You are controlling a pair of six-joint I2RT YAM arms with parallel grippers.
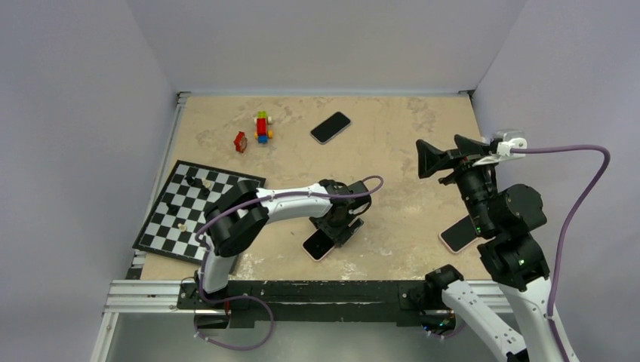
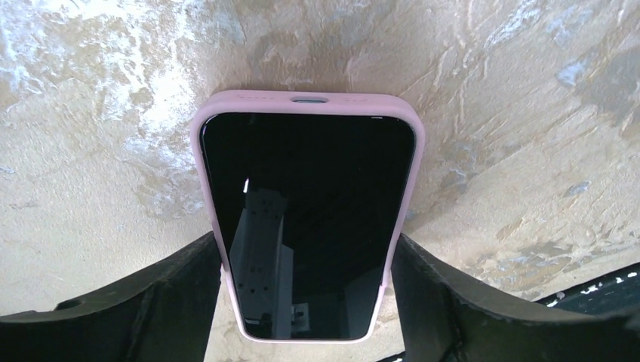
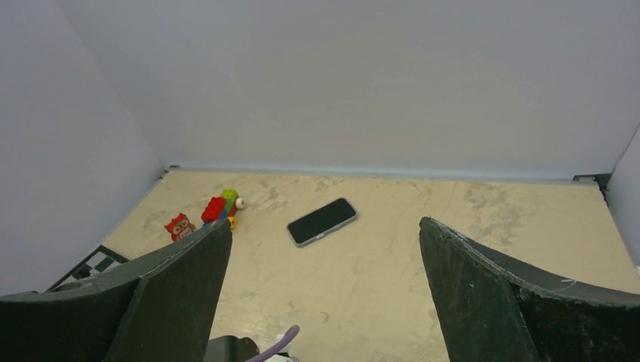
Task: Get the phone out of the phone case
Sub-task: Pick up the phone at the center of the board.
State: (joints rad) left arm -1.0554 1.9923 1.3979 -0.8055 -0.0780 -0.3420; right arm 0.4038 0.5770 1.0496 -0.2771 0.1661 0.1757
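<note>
Mottled beige tabletop point(image 1: 392, 219), lavender walls on three sides. Black-screened phone point(image 2: 309, 219) lies face up in a soft pink phone case point(image 2: 306, 102), flat on the table just short of the near edge, left of centre.

Left wrist view: case rim intact all round, oval cut-out at the top edge, screen mirroring the arm. Black fingers point(image 2: 181, 302) of the left gripper point(image 1: 341, 220) stand tight against both long sides; pressing or only flanking, cannot tell. From above, the gripper hides most of the phone and its whole lower end shows.

Right gripper point(image 1: 445, 154) is raised at the right with its jaws spread wide. Below that arm lies a flat black-faced piece point(image 1: 456, 235) with a thin pinkish rim, case or phone unclear.

Bare table lies between the arms. Farther back are an uncased black phone point(image 3: 322, 221), a coloured brick toy point(image 1: 263, 127) and a red owl figure point(image 1: 241, 142). A black-and-white chessboard point(image 1: 198, 211) overhangs the left edge.
</note>
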